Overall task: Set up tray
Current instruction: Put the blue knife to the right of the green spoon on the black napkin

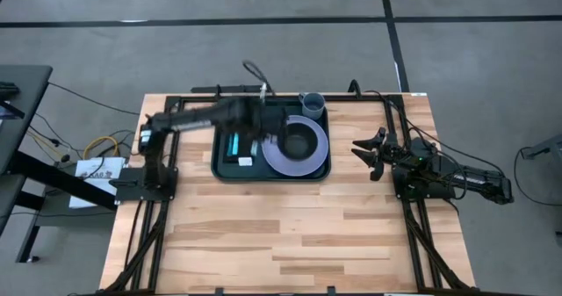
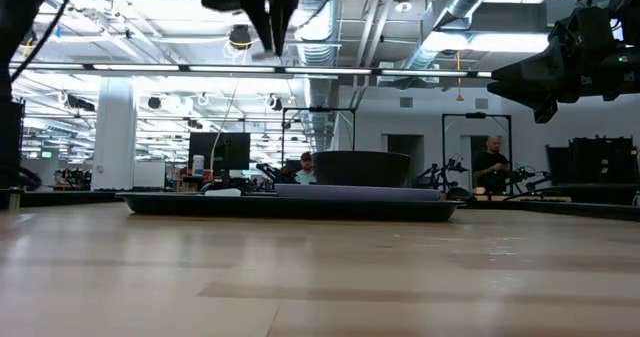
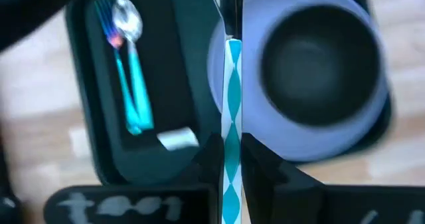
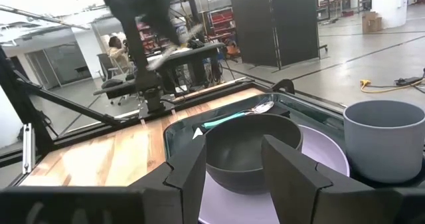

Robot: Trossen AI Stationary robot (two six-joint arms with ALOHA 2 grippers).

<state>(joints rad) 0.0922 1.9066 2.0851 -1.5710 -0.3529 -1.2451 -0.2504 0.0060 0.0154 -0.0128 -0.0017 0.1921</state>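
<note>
You are looking at the tray [image 1: 226, 169] sitting at the far middle of the wooden table [image 1: 290, 234], between the two arms. Inside it, a lavender plate [image 1: 274, 158] is carrying a dark bowl [image 1: 300, 140], and a grey cup [image 1: 313, 104] is standing at the tray's far right corner. On the tray's left part a narrow black flat rectangle [image 3: 166, 64] is lying, and on it a teal-handled spoon [image 3: 128, 24] and another teal-handled utensil [image 3: 121, 84] are resting side by side, with a small white piece [image 3: 178, 139] just beside the handle ends.

Your left gripper [image 3: 232, 159] is hovering over the tray, between the cutlery and the plate, and its fingers are pressed together on a knife with a teal-and-white patterned handle [image 3: 232, 104] that is running up between them. In the low view the knife shows as a pale sliver at the fingertips.

Your right gripper [image 1: 371, 153] is waiting over the table just right of the tray, pointing toward it, with its fingers [image 4: 289, 174] standing spread and nothing between them.

People are showing in the room beyond the table, far off
</note>
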